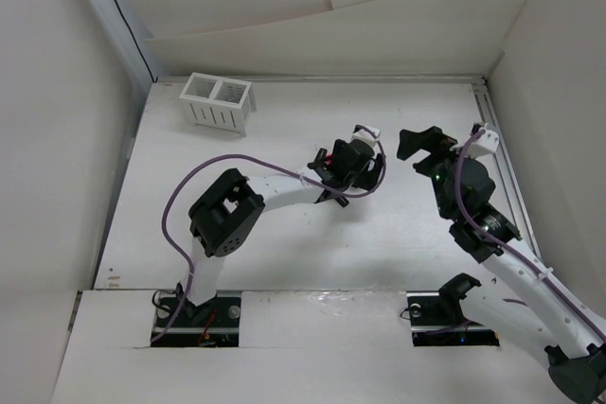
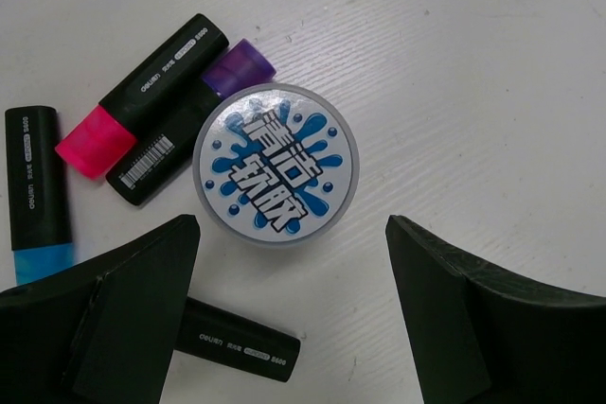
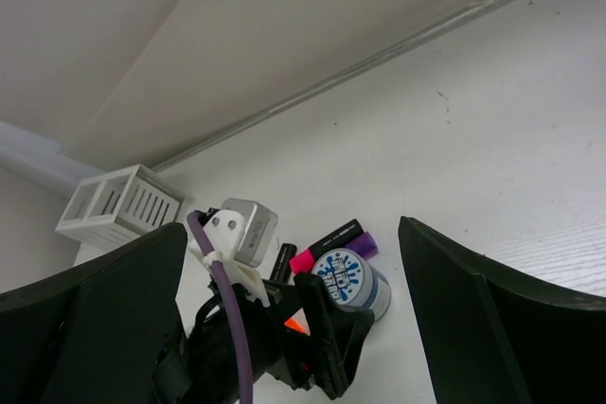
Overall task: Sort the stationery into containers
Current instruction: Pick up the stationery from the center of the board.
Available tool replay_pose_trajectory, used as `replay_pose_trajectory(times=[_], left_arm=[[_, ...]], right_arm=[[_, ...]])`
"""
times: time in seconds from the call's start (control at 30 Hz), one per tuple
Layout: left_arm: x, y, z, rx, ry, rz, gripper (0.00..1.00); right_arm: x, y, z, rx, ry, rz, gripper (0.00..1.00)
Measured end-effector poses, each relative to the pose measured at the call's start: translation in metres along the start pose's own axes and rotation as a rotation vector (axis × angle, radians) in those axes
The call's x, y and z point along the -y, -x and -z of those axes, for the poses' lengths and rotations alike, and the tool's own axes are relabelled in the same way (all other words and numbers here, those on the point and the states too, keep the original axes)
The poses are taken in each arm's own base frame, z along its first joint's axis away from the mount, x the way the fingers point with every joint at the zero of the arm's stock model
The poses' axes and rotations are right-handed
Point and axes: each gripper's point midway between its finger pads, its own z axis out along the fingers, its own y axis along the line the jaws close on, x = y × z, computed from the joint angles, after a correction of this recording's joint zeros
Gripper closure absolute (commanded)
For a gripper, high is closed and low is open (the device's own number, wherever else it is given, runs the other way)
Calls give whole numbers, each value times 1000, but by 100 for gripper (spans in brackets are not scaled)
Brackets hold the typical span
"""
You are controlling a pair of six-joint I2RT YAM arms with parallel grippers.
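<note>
Left gripper (image 2: 292, 234): fingers spread wide, holding nothing, poised over the round cylinder (image 2: 276, 164).
Round cylinder: mid-table, label up, touching the purple-ended marker (image 2: 204, 120); the pink-ended marker (image 2: 142, 94) lies just beside that.
Step in hand: likely grasping the cylinder. Centre the jaws across its sides, descend straight, avoid catching the markers.
Right gripper (image 3: 294, 226): wide, empty, right of the pile.
Basket (image 1: 216, 116): far left corner, well apart; both compartments look empty.

A white tabletop (image 1: 284, 262) was enclosed by pale panels (image 1: 398, 35) set along its far, left and right edges. A metal rail (image 1: 504, 172) was laid along the right edge. A thin black cable (image 1: 121, 21) was seen running down toward the far left corner.
</note>
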Motion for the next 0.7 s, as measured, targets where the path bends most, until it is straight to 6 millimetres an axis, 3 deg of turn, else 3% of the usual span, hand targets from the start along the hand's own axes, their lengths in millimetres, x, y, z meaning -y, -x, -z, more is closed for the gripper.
replay_pose_trajectory(times=[0.33, 0.5, 0.7], left_arm=[[3, 18, -20, 35, 41, -17, 39], [3, 21, -26, 41, 53, -24, 34], [1, 14, -30, 25, 62, -31, 36]], right_arm=[[-3, -9, -2, -36, 18, 13, 0], [-2, -10, -2, -39, 19, 14, 0], [-2, -9, -2, -39, 19, 14, 0]])
